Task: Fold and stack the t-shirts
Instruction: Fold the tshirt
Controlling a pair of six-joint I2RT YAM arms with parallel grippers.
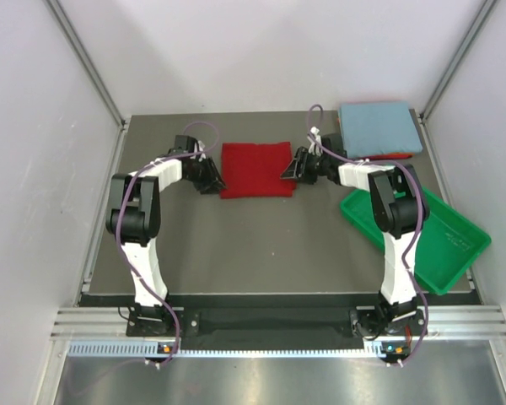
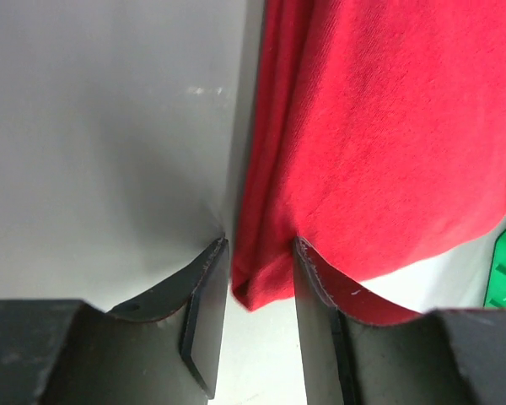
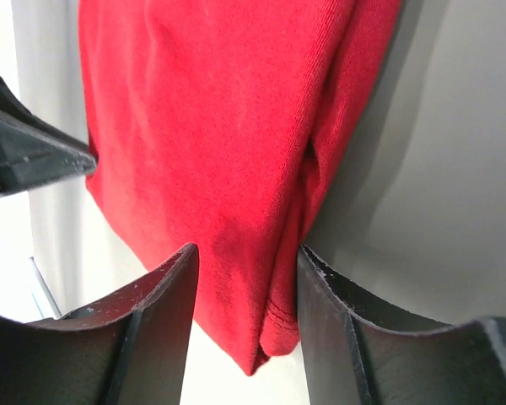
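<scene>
At the ends of the red shirt (image 1: pixel 255 169), the left tool (image 2: pixel 260 246) and right tool (image 3: pixel 247 251) are sitting half open around it, grip unclear, maybe to lift it.

1. Dark red t-shirt (image 1: pixel 255 169): folded into a compact, nearly square packet, lying flat at the centre of the tabletop (image 1: pixel 261 245), towards the far side. Plain knit cloth; the wrist views show layered folds at its left and right edges
2. Light blue t-shirt (image 1: pixel 379 126): folded into a flat rectangle at the far right corner, well apart from item 1, resting on item 3
3. Second red t-shirt (image 1: pixel 398 155): under item 2, only a thin strip showing at the near edge
</scene>
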